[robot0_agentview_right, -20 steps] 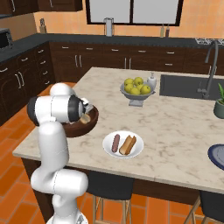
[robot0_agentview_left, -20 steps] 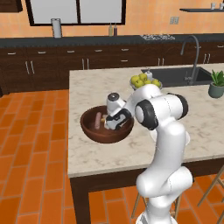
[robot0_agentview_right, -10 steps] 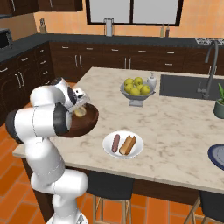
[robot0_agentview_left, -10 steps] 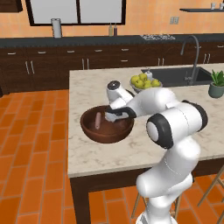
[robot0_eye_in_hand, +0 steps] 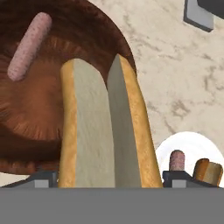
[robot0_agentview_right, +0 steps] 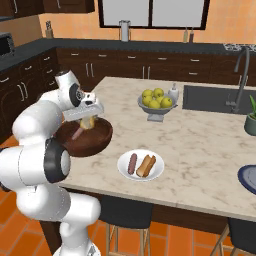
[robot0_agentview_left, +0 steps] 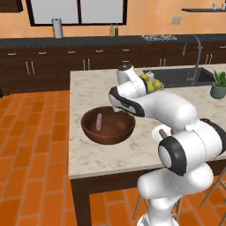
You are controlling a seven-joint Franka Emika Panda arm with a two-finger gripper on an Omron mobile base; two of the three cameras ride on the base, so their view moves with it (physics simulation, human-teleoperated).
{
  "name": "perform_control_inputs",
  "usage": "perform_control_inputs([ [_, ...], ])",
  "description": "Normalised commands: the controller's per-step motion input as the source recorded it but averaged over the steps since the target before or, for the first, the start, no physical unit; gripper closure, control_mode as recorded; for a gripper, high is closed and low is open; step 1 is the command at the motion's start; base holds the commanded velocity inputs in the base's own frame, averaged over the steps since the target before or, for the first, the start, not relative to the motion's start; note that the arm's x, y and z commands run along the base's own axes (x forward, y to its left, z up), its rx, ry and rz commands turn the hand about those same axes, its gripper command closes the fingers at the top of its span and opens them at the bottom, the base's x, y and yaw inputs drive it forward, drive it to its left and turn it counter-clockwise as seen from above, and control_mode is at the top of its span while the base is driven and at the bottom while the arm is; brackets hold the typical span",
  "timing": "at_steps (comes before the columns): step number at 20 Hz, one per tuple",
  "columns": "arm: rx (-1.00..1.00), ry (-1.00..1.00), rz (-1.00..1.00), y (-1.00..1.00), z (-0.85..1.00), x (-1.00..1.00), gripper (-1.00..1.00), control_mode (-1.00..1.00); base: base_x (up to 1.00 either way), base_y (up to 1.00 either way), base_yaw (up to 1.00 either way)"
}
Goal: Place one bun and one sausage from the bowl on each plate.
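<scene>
The pincer (robot0_eye_in_hand: 111, 177) holds a bun (robot0_eye_in_hand: 105, 127) between its two dark tips, jaws spread wide around the roll's width. In the hand view the bun's long axis runs straight away from the pincer, its split face up, and it hangs above the near side of the bowl (robot0_eye_in_hand: 30, 131).

Taking the bowl as the landmark: one sausage (robot0_eye_in_hand: 29, 46) lies inside it, toward the far wall, angled a little off the bun's axis. The white plate (robot0_agentview_right: 123, 171) sits on the tabletop (robot0_agentview_right: 210, 145) just beside the bowl, on the side toward the sink, and already carries a sausage and a bun side by side. So this bun most likely belongs on the dark blue-grey plate (robot0_agentview_right: 247, 178), which lies well apart from the bowl, past the white plate at the right edge of the right base view.

The coming move turns on that direction: from above the bowl the carry runs across the white plate toward the dark one, a long sweep with the roll kept level.
</scene>
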Motion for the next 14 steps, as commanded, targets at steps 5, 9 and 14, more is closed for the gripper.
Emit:
perform_control_inputs([
  [5, 0.31, 0.11, -0.3, -0.7, 0.22, -0.66, 1.0, -1.0, 0.0, 0.0, 0.0],
  [9, 0.07, 0.01, -0.09, -0.46, -0.02, -0.37, 1.0, -1.0, 0.0, 0.0, 0.0],
  [14, 0.01, -0.01, -0.01, -0.08, -0.06, -0.79, 1.0, -1.0, 0.0, 0.0, 0.0],
])
